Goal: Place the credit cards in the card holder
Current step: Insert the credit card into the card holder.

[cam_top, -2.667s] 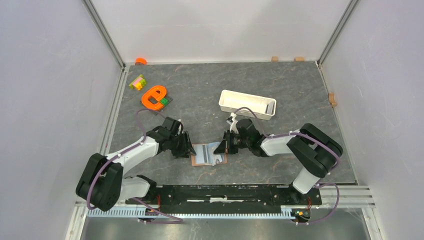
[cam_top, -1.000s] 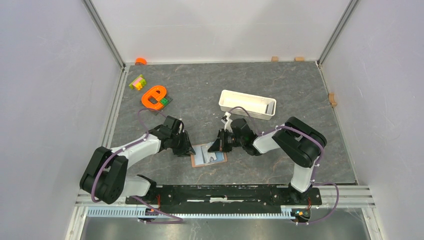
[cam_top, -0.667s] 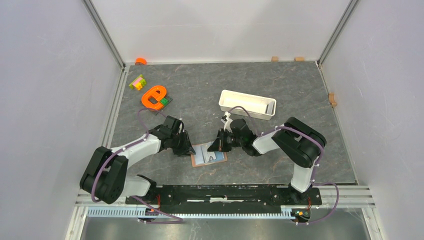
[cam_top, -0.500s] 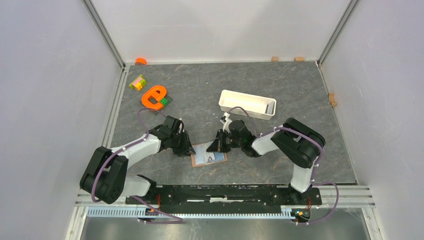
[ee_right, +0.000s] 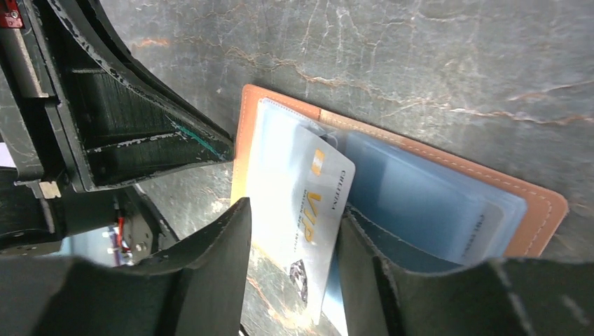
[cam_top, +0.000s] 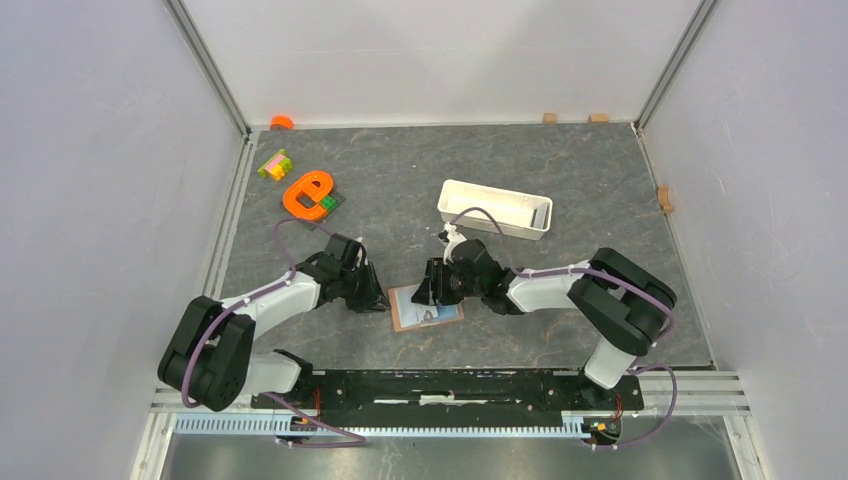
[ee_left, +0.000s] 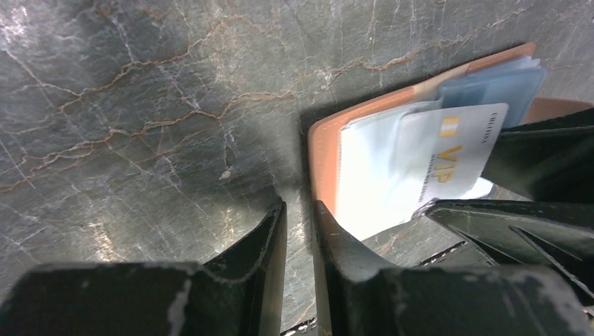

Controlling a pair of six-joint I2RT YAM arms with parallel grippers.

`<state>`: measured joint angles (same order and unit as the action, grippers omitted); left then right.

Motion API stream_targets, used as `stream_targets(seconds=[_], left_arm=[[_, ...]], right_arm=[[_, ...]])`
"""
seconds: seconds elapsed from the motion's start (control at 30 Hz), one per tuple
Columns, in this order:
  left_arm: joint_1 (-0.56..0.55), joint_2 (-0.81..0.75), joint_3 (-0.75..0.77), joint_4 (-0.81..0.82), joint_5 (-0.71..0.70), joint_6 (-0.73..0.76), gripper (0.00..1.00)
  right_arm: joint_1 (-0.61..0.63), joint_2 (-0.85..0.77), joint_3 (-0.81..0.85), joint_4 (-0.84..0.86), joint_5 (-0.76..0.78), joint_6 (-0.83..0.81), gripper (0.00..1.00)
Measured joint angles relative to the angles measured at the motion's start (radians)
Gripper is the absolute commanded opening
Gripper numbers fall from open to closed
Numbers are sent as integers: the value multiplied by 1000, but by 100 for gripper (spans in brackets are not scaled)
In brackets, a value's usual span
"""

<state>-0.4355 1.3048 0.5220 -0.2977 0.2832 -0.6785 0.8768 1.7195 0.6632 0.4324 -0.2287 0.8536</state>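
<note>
The brown card holder (cam_top: 447, 317) lies open on the table between my two grippers. A white credit card marked VIP (ee_right: 308, 203) sits partly tucked into its clear pocket, one end sticking out over the table. A pale blue credit card (ee_right: 420, 203) lies in the holder beside it. My right gripper (ee_right: 294, 210) is open, with its jaws astride the white card and not pinching it. My left gripper (ee_left: 299, 206) is at the holder's left edge (ee_left: 322, 154). Its jaws stand a narrow gap apart with only table between them, and one fingertip rests by the brown edge.
A long white tray (cam_top: 494, 209) stands behind the right arm. An orange ring-shaped toy (cam_top: 308, 192) and coloured blocks (cam_top: 274, 164) lie at the back left. A small orange cap (cam_top: 282, 122) sits by the back wall.
My right gripper has opened and let go of the white card, which stays in the holder. The holder has shifted slightly to the right. My left jaws have narrowed a little.
</note>
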Motion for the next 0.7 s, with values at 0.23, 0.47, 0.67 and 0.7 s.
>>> stream_targets(seconds=[0.23,0.47,0.67,0.7], left_arm=[[-1,-3,-5,17,6,0,27],[-1,-23,-25,40,21,0,30],[-1,-65,-41,47,44,0,35],[-1,-74,-41,48,49,0,37]], right_arm=[[16,-91,54,-225,90,-115,67],[56,-119,103,-359,148,-196,74],[64,-124,172,-491,220,-273,75],[64,-129,181,-513,235,-284,75]])
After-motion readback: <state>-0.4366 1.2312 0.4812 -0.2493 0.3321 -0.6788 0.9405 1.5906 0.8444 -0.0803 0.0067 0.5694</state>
